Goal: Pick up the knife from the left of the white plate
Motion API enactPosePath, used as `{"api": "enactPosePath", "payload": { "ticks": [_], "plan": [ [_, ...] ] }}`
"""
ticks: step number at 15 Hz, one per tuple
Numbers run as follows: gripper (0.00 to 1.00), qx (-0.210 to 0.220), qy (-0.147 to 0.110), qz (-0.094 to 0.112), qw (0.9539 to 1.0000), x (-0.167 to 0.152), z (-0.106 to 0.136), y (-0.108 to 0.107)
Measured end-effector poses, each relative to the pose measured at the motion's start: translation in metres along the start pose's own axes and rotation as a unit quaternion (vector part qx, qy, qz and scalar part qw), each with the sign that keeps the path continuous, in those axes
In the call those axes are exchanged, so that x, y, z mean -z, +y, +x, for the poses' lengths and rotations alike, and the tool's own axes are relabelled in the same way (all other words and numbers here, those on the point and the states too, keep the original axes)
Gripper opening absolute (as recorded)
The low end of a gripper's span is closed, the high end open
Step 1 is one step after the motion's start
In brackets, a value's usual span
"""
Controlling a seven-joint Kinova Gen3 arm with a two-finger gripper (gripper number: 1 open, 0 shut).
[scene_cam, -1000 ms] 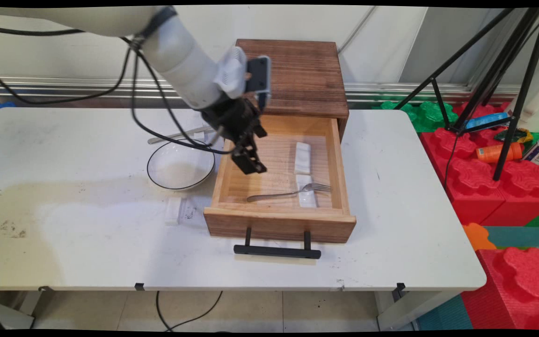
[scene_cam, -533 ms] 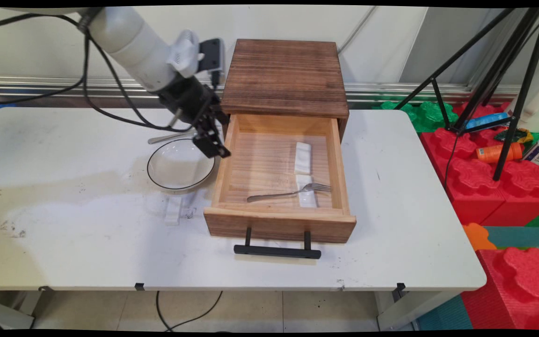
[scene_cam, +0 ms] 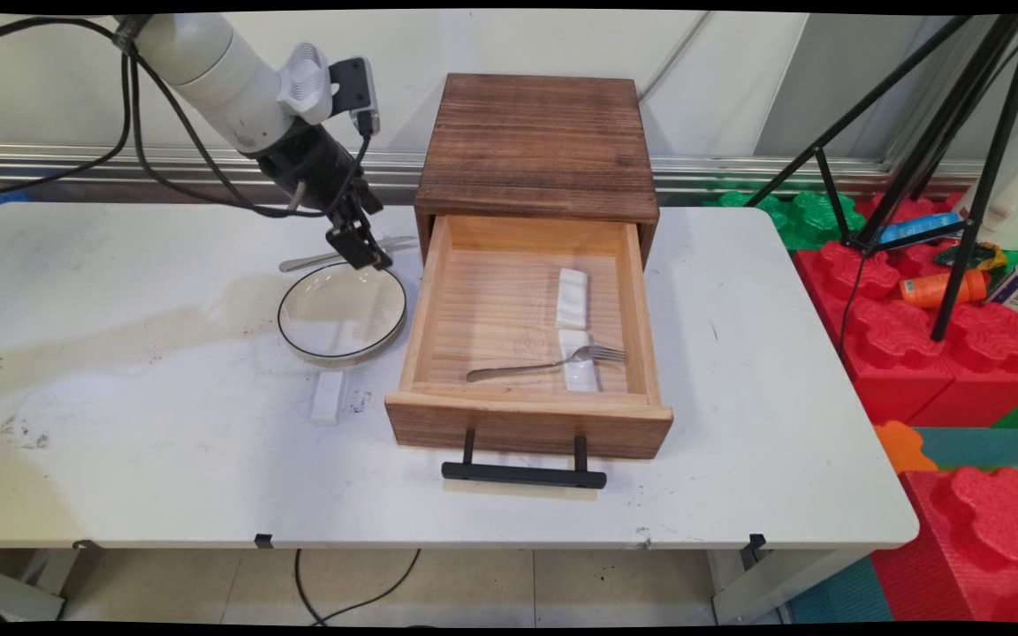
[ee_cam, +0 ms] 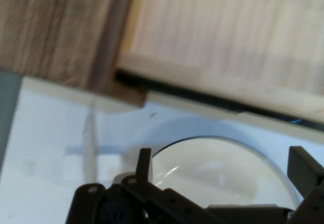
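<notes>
On the white table (scene_cam: pixel 120 397), the open, empty hand (scene_cam: pixel 359 250) hovers over a bowl (scene_cam: pixel 341 311) (white, black-rimmed).

Open drawer at the centre of the surface, bowl to its left.

We see the brown wooden cabinet (scene_cam: pixel 537 146) at the back of the white surface (scene_cam: pixel 120 442), its light wooden drawer (scene_cam: pixel 527 415) pulled forward; in it lie two white rests (scene_cam: pixel 572 298), one behind the other, with a metal fork (scene_cam: pixel 544 364) across the nearer. Left of the drawer sits a white black-rimmed bowl (scene_cam: pixel 341 311), a metal utensil (scene_cam: pixel 315 259) behind it, a small white block (scene_cam: pixel 328 396) before it. The black pincer (scene_cam: pixel 359 250) hangs over the bowl's far rim.
</notes>
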Motion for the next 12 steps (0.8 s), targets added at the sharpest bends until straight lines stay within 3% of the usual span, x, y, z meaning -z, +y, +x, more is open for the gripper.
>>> {"api": "enactPosePath", "payload": {
  "ticks": [12],
  "plan": [
    [1.0,0.054,-0.062,0.061,0.9947,-0.033,-0.025,-0.069]
  ]
}}
